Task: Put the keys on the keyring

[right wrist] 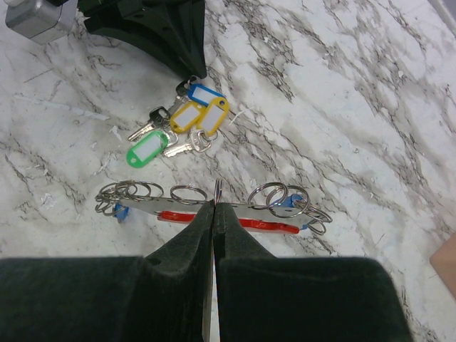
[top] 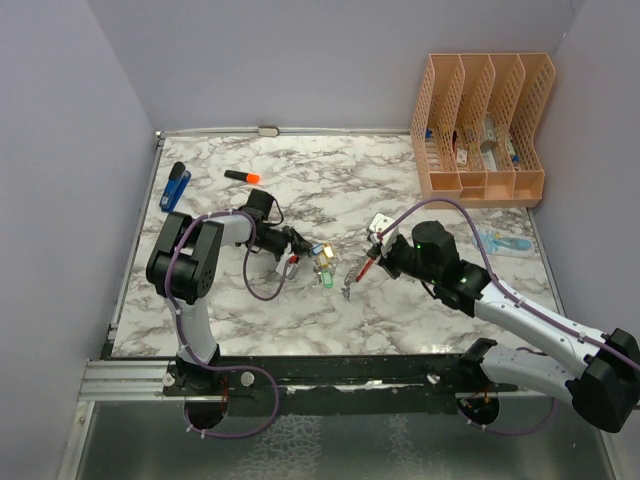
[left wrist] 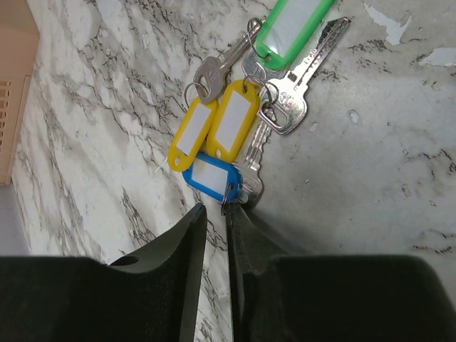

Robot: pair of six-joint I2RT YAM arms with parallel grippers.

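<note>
The keys [left wrist: 235, 121] lie in a bunch on the marble with blue, yellow and green tags; they also show in the top view [top: 323, 262] and the right wrist view [right wrist: 178, 125]. My left gripper [left wrist: 214, 208] sits low at the bunch's blue tag [left wrist: 210, 173], jaws a narrow gap apart with bare marble between them; the tag's small ring touches the right fingertip. In the top view, the left gripper [top: 303, 247] is just left of the keys. My right gripper [right wrist: 215, 205] is shut on the keyring [right wrist: 157, 211], a silver and red bar carrying several split rings, held right of the keys [top: 362, 270].
An orange marker [top: 242, 177] and a blue stapler [top: 175, 186] lie at the back left. An orange file organiser [top: 485, 125] stands at the back right, with a pale blue item [top: 505, 243] in front of it.
</note>
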